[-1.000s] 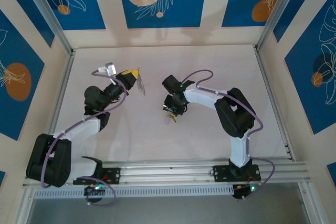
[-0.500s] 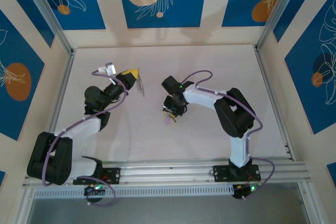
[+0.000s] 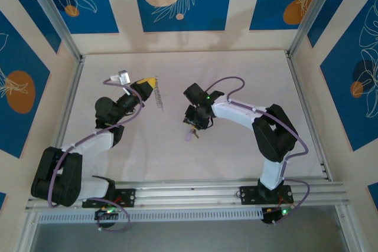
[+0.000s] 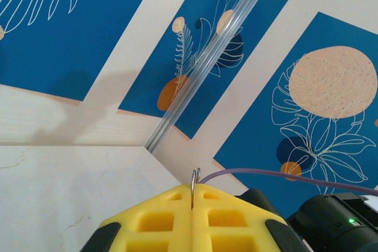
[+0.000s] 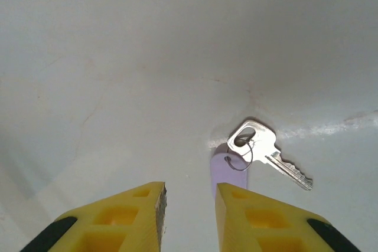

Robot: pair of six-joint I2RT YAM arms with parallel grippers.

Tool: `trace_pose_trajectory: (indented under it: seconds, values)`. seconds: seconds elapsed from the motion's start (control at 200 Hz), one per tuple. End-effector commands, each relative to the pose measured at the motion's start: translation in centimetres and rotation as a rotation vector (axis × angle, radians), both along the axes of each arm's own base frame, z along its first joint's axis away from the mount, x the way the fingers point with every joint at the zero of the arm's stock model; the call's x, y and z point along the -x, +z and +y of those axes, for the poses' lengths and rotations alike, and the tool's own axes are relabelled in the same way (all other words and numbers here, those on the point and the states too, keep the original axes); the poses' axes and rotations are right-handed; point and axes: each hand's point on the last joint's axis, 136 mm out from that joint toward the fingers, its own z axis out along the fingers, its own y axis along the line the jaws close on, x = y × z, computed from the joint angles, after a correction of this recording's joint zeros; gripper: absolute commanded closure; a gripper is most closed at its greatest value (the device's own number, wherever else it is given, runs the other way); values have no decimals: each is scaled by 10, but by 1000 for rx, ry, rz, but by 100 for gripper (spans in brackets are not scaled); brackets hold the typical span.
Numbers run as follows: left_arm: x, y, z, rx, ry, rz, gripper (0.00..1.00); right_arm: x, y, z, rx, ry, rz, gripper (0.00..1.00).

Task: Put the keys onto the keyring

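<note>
My left gripper (image 3: 153, 84) is held above the table's left middle, its yellow fingers (image 4: 159, 216) shut on the grey keyring (image 3: 158, 101). In the left wrist view a thin metal edge of the keyring (image 4: 194, 180) sticks up from the closed seam at my left gripper (image 4: 192, 199). A small silvery key (image 5: 266, 146) with a lilac tag (image 5: 227, 169) lies flat on the table. My right gripper (image 5: 189, 196) hovers open just short of it, the tag partly behind the right finger (image 5: 260, 219). From above, the key (image 3: 189, 136) lies just under my right gripper (image 3: 193, 127).
The white table (image 3: 236, 75) is ringed by aluminium rails (image 3: 71, 104) and blue patterned walls (image 4: 71, 22). A purple cable (image 4: 283, 174) runs across the left wrist view, close behind the keyring.
The right arm's elbow has swung out to the right while its gripper stays over the key. The left gripper and keyring have barely moved.
</note>
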Motion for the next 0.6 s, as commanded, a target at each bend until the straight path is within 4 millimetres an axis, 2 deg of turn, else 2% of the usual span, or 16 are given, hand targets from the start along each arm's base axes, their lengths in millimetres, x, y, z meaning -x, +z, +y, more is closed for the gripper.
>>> trace_pose_trajectory:
  seconds: [0.0,0.235,0.595]
  values:
    - [5,15,3,17,-10,-66,100,14,-8,-9,40,-19,45,70]
    - [3,14,3,17,-11,-63,100,23,-21,-13,48,-28,78,70]
    - [3,12,3,21,-16,-61,100,23,-33,-10,51,-24,102,70]
